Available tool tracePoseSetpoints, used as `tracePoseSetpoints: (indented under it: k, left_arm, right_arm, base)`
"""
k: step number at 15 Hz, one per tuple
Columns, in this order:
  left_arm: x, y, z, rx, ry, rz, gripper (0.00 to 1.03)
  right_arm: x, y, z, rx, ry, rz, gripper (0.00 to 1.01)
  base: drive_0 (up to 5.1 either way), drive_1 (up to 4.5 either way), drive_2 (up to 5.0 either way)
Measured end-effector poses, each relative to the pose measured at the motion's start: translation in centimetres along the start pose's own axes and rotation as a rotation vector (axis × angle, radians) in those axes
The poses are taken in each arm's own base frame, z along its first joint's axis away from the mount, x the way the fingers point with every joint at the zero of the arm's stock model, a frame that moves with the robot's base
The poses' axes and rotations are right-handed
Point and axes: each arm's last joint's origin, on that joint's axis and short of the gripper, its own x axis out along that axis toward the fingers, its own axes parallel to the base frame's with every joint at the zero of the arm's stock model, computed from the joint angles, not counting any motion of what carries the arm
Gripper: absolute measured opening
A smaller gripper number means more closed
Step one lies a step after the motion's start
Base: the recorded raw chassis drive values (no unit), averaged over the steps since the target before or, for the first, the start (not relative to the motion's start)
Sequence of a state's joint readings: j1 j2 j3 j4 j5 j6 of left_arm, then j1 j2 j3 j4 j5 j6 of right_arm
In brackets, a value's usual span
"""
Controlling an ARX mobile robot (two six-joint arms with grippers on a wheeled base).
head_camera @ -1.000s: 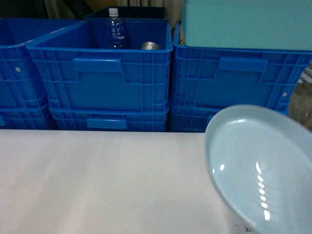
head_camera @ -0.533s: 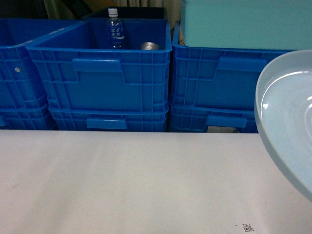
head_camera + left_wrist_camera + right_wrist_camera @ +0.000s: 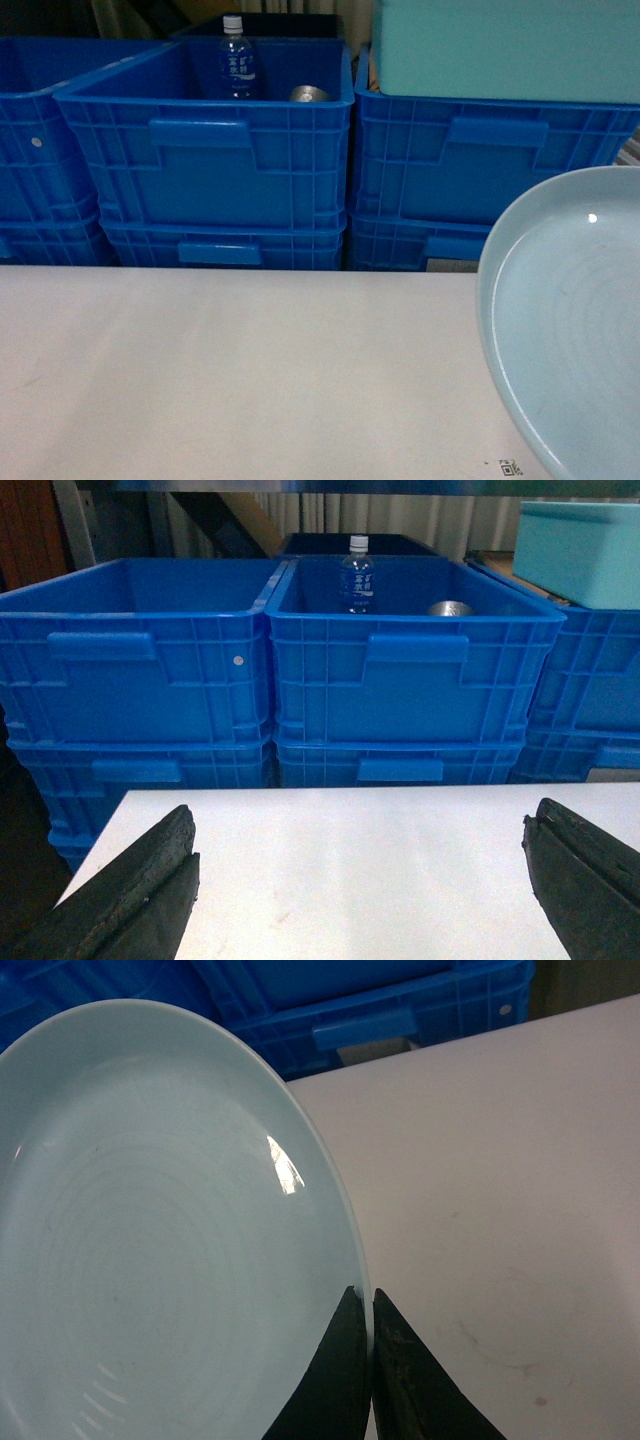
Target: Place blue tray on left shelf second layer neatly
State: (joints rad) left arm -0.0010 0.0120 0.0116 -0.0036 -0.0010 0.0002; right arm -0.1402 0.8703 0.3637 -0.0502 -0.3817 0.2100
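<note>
In our right wrist view, the right gripper (image 3: 366, 1305) has its two dark fingers pinched together on the rim of the blue tray (image 3: 150, 1240), one finger inside the rim and one outside. The tray fills the left of that view, glossy, with faint concentric rings and a bright glint on its inner face. In our head view the same tray (image 3: 575, 330) sits at the lower right, cut off by the frame edge, its hollow side tilted toward us, over the white table (image 3: 230, 370).

Our left gripper (image 3: 360, 880) hangs above the near edge of the table with its fingers spread wide apart and nothing between them.

Beyond the table stand stacked dark-blue crates (image 3: 205, 165). The middle upper crate holds a clear bottle (image 3: 236, 60) with a white cap and a metal can (image 3: 308, 94) beside it. A teal box (image 3: 505, 45) rests on the right-hand stack. A small printed code mark (image 3: 508, 466) lies on the table just beside the tray's lower edge.
</note>
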Motion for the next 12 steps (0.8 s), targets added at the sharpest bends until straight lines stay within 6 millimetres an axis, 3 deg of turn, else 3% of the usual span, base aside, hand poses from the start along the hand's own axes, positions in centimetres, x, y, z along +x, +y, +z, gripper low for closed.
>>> tracePoseSetpoints:
  k: [12]
  left_arm:
    - [0.0,0.0,0.0,0.0,0.0,0.0,0.98]
  right_arm:
    - [-0.03,0.74,0.34,-0.059,-0.042,0.033,0.02]
  base:
    - [0.0,0.0,0.0]
